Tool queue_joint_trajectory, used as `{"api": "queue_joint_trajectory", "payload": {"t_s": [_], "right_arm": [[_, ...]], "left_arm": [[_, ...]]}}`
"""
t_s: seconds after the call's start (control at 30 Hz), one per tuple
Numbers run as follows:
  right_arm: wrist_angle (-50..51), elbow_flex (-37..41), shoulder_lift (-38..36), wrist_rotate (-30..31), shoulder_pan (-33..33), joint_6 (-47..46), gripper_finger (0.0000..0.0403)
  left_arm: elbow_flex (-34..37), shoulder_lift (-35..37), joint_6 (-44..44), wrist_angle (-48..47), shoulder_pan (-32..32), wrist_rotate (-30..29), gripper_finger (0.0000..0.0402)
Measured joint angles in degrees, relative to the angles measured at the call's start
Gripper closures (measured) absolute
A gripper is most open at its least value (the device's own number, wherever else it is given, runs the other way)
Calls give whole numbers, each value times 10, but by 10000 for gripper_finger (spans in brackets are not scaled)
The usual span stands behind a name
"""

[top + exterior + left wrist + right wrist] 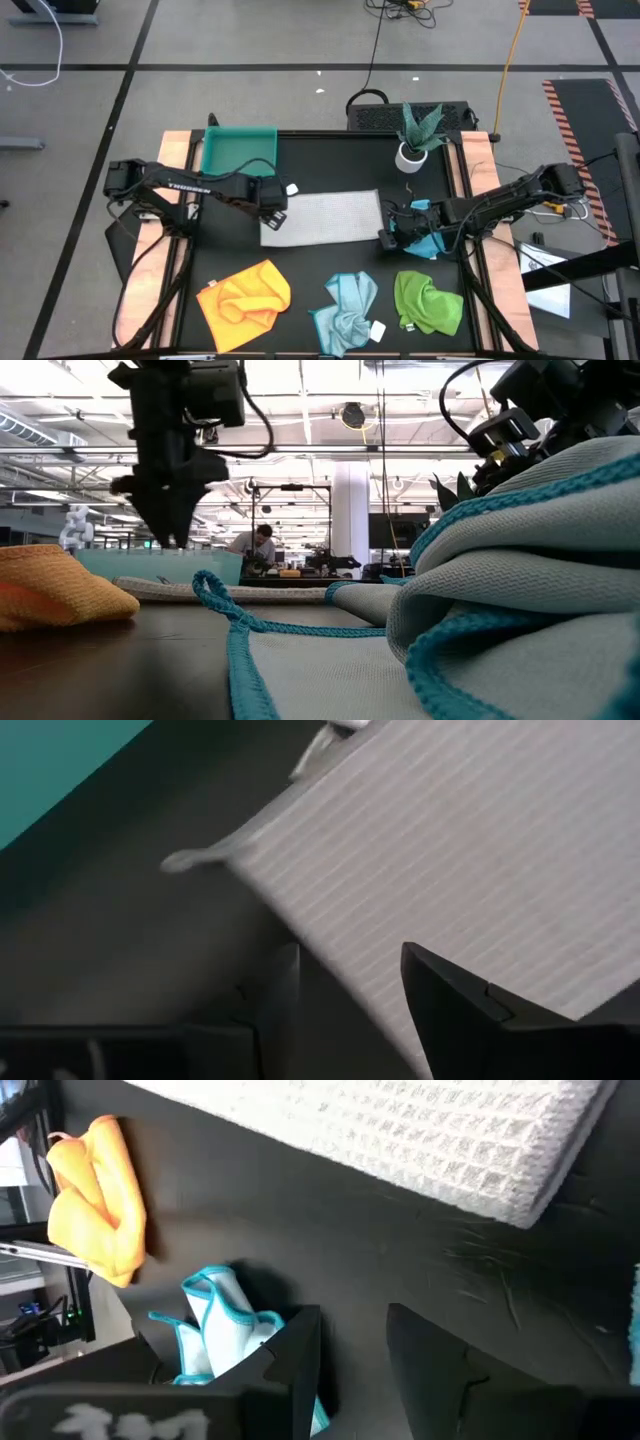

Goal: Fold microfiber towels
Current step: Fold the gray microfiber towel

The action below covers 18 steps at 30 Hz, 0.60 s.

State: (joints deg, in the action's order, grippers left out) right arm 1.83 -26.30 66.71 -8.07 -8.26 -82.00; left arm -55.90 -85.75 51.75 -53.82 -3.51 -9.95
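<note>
White-grey towel (322,216) lies folded flat at the table's middle. At its nine o'clock end the left gripper (272,208) hangs over the edge, fingers apart, gripping nothing. At three o'clock the right gripper (390,226) sits just beside it, fingers apart and empty.

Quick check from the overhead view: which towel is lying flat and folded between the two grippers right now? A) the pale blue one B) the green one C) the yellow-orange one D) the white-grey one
D: the white-grey towel lies as a flat folded rectangle mid-table, with the left gripper at one end and the right gripper at the other, while the other three named sit crumpled along the near edge.
</note>
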Motion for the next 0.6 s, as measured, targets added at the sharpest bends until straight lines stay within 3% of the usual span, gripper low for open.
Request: {"api": "queue_joint_trajectory", "payload": {"t_s": [0.1, 0.33, 0.47, 0.6], "right_arm": [[29, 0, -8, -10, 2, -1, 291], [109, 0, -13, 9, 15, -10, 291], [107, 0, -12, 52, 34, -6, 291], [106, 0, -10, 55, 57, 4, 291]], "left_arm": [[0, 0, 10, -7, 4, 27, 223], [0, 0, 20, 19, 11, 22, 223], [0, 0, 20, 22, 11, 21, 224], [0, 0, 17, 35, 11, 21, 224]]}}
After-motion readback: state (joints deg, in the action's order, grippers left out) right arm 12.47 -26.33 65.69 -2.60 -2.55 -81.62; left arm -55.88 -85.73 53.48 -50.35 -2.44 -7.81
